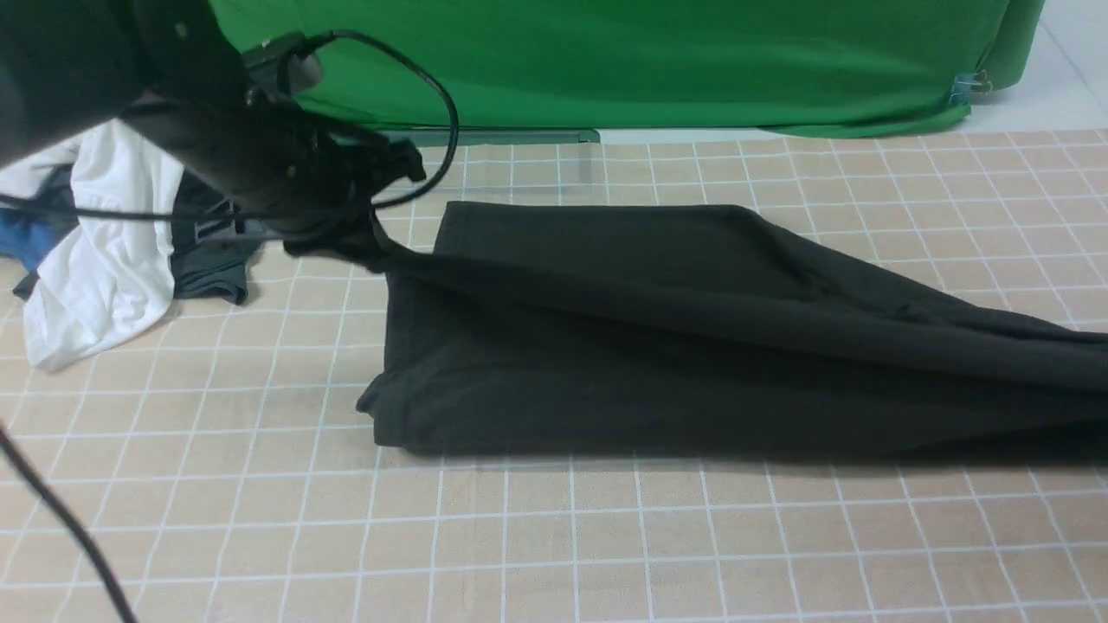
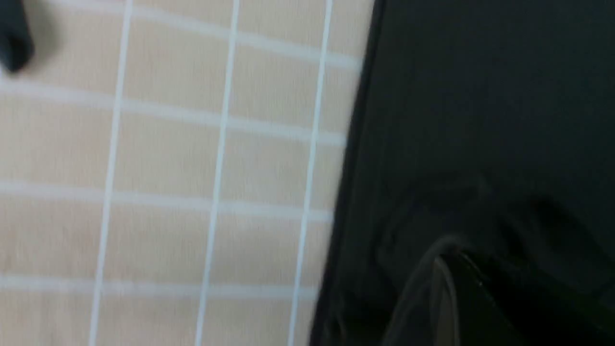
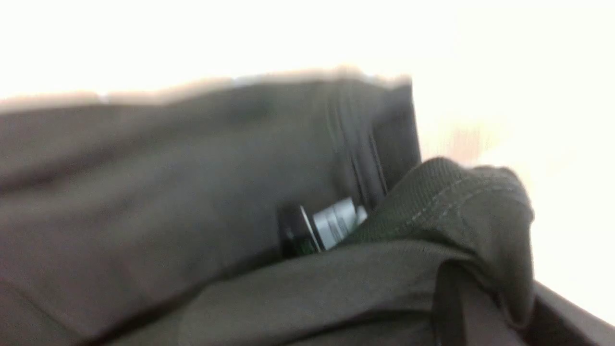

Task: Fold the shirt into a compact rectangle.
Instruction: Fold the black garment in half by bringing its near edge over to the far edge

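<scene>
A beige tablecloth ruled with a white grid (image 1: 606, 536) fills the scene, and everything else is placed against it. A green fabric backdrop (image 1: 649, 61) hangs along the tablecloth's far edge.

The large black T-shirt (image 1: 658, 346) lies across the tablecloth's middle and out past its right side, already doubled into a long band. Its near-left corner rests flat, while the middle of its left edge and its right end are raised. This looks deliberate: pulled taut at both ends, the band runs straight for a crosswise fold.

The black left gripper (image 1: 374, 247) is clamped on the middle of the left edge. The right gripper is outside the front view. In its own wrist view, ribbed collar cloth bunches right at the camera, so it appears closed on the shirt's right end.

On the tablecloth's far-left part, a white garment (image 1: 112, 251) and a smaller dark grey garment (image 1: 208, 260) are heaped apart from the shirt, likely parked out of the way. The tablecloth's near half is bare, giving room to swing an end over. Smallest, the white neck label (image 3: 336, 223) peeks from the folds.
</scene>
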